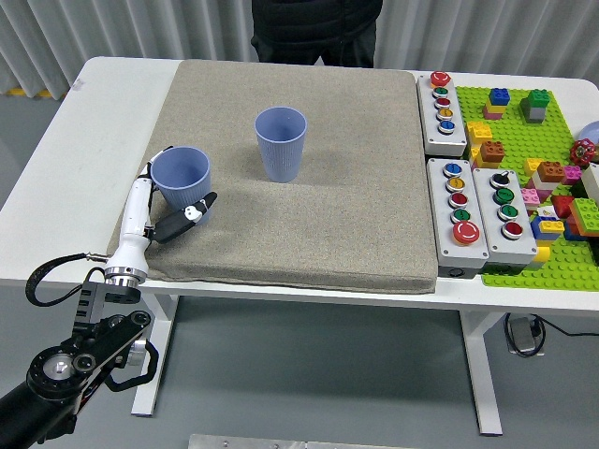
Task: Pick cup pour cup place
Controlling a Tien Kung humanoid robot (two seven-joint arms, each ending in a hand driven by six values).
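Observation:
Two blue ribbed cups stand upright on a grey-brown mat (309, 224). One cup (281, 142) is near the mat's middle back, with nothing touching it. The other cup (182, 180) is at the mat's left edge, and my left hand (170, 200) is wrapped around it, with white fingers behind it and a black thumb (187, 217) in front. The cup's base is hidden behind the thumb. My right arm is out of the picture.
Three grey button boxes (447, 101) (458, 213) (505, 213) stand right of the mat. A green baseplate (524, 140) with several coloured bricks lies at the far right. A person in dark clothes (314, 28) stands at the far side. The white table (103, 122) lies bare on the left.

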